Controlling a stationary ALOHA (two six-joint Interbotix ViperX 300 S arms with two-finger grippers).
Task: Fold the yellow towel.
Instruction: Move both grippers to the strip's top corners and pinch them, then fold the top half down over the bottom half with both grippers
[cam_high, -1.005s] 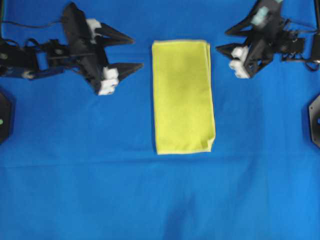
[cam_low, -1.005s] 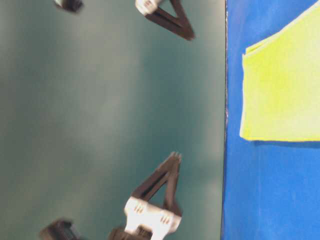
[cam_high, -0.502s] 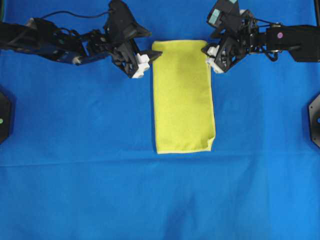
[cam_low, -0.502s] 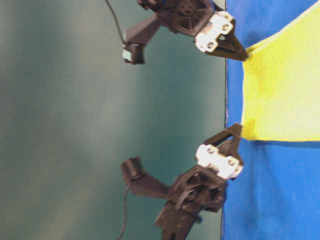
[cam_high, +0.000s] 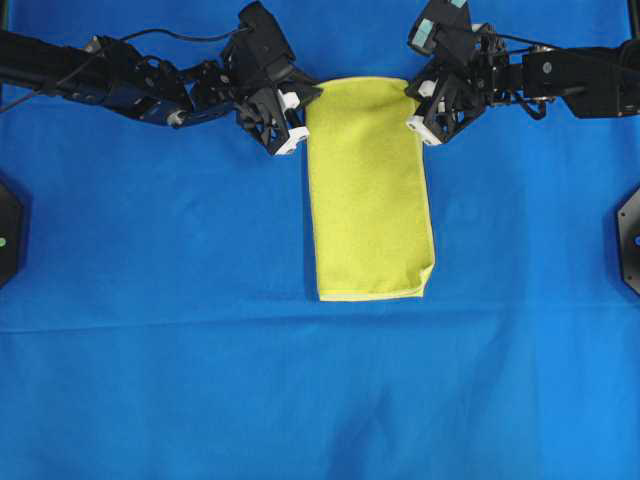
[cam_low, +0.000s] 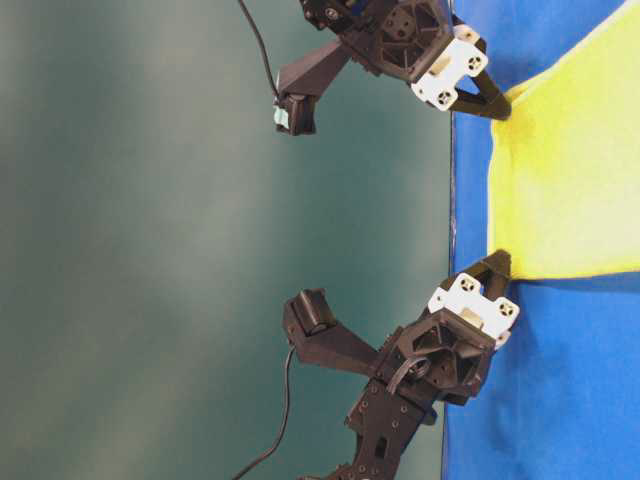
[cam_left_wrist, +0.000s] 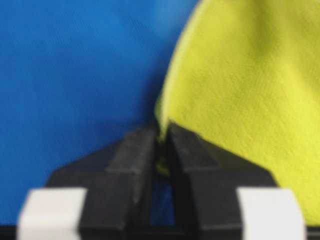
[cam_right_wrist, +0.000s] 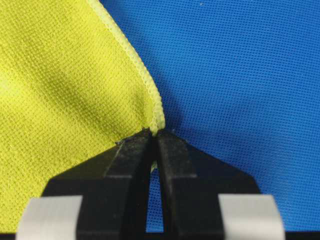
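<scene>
The yellow towel (cam_high: 370, 190) lies folded into a long rectangle on the blue table cover, its short ends far and near. My left gripper (cam_high: 304, 101) is shut on the towel's far left corner. At the far right corner my right gripper (cam_high: 416, 106) is shut on the hem. In the left wrist view the black fingertips (cam_left_wrist: 145, 142) pinch the towel's edge (cam_left_wrist: 240, 90). The right wrist view shows the stitched hem of the towel (cam_right_wrist: 65, 100) caught between the tips of the right gripper (cam_right_wrist: 154, 134). In the table-level view the right gripper (cam_low: 505, 108) and left gripper (cam_low: 500, 262) hold the towel's far edge (cam_low: 570, 170).
The blue cover (cam_high: 200, 380) spreads over the whole table. Black mounts sit at the left edge (cam_high: 8, 235) and the right edge (cam_high: 630, 240). A dark green wall (cam_low: 150, 240) stands behind the table's far edge.
Both arms came in from the sides to the towel's far corners. Their jaws went from wide open to shut on the corners, and the far end has drawn slightly narrower.
</scene>
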